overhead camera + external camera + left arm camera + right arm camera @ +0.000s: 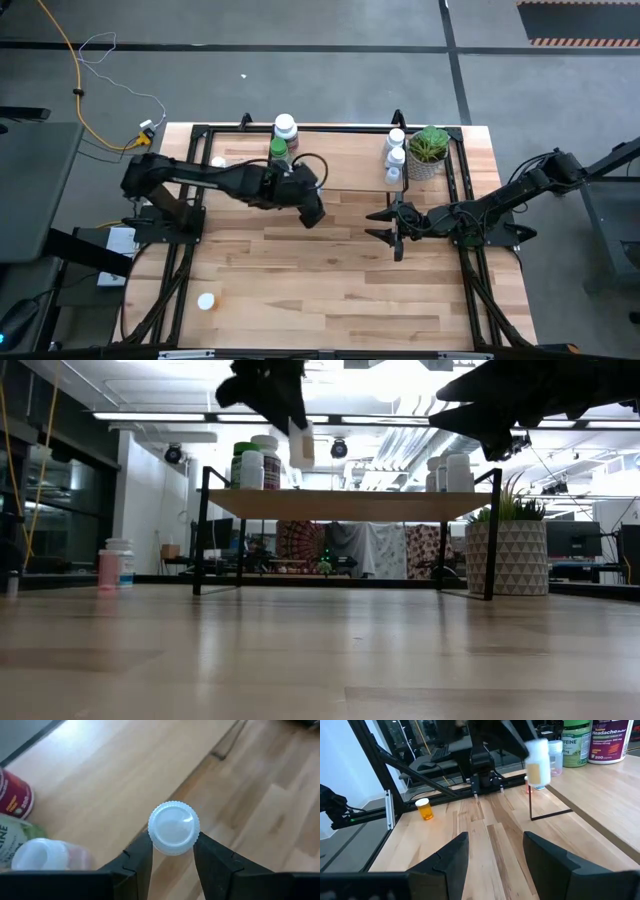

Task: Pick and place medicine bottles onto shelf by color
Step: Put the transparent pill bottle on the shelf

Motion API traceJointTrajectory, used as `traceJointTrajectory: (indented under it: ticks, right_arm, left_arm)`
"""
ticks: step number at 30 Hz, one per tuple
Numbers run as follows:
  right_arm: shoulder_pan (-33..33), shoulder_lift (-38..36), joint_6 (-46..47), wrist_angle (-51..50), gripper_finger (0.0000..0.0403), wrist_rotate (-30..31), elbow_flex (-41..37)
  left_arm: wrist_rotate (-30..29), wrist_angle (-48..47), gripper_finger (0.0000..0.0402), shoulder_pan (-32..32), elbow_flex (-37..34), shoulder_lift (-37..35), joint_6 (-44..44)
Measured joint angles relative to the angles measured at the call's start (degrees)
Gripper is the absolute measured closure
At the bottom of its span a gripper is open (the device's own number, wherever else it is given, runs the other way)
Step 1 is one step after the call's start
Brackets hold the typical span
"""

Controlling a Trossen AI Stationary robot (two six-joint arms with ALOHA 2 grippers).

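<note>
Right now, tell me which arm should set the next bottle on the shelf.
Left. The left gripper is shut on a white bottle right by the shelf edge. The right gripper is open, empty, and out over the table.

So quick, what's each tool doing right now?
Left tool: closed on a white-capped bottle, held up by the shelf.
Right tool: open, holding nothing, over the table.

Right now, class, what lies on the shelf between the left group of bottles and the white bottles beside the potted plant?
Only bare light-wood shelf board; the high view shows nothing between the red-and-green bottles and the white bottles.
</note>
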Motion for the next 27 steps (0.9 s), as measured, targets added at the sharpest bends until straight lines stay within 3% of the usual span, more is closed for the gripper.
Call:
traceJointTrajectory:
  ticks: [5,27]
  right_arm:
    - [0.0,0.0,0.0,0.0,0.0224,0.0,0.0]
    - [0.0,0.0,0.0,0.0,0.0224,0.0,0.0]
  left_arm:
    - [0.3,-3.8,0.0284,3.5,2.0,2.9,0.0]
    - [1.7,-3.8,0.0284,12.2,2.0,2.7,3.0]
